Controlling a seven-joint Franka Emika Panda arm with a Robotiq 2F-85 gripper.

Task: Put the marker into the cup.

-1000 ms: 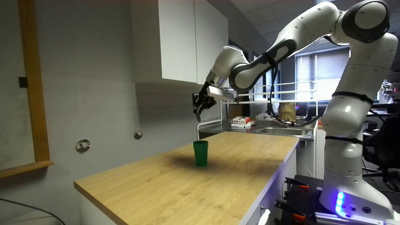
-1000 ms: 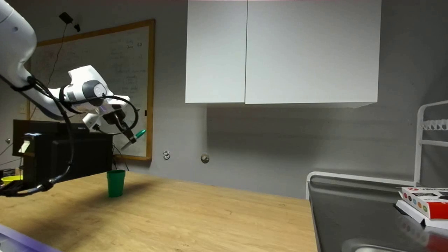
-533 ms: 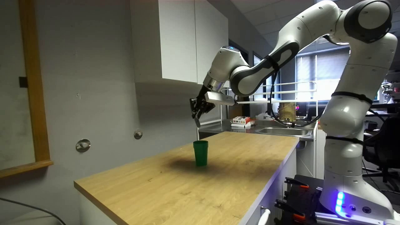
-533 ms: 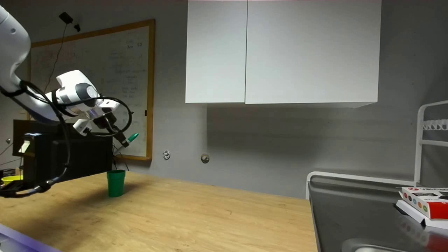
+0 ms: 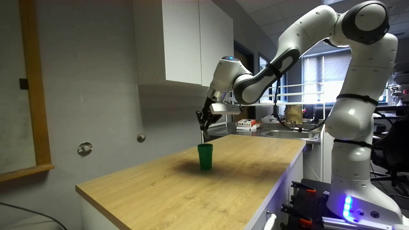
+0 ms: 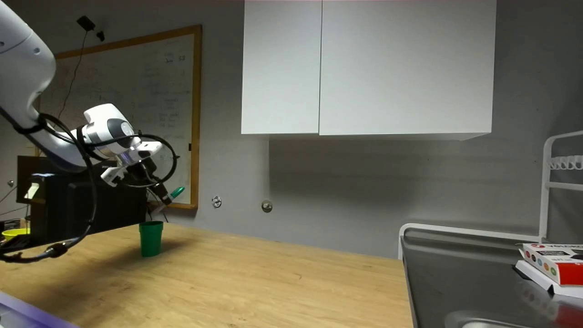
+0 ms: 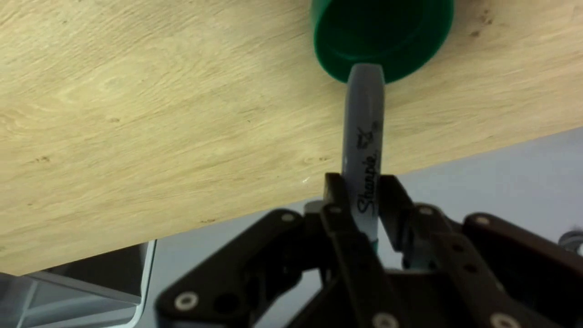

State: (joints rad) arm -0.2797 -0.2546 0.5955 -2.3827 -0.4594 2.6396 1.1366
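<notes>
You're lowering the end effector (image 7: 362, 189) toward the cup (image 6: 150, 240) on the worktop (image 6: 273, 282) — it's pinching the tilted marker (image 7: 363, 132), grey end hanging just above the rim, not yet inside — so you're probably closing in on insertion.

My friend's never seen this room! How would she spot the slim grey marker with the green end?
Start at the white jointed robot arm and follow it to its black two-fingered gripper above the pale wooden counter. Pinched there, slanting over the tapered green plastic cup, is the slim grey marker. Unlike the wide, hollow cup, it's a thin stick with "Sharpie" lettering.
</notes>
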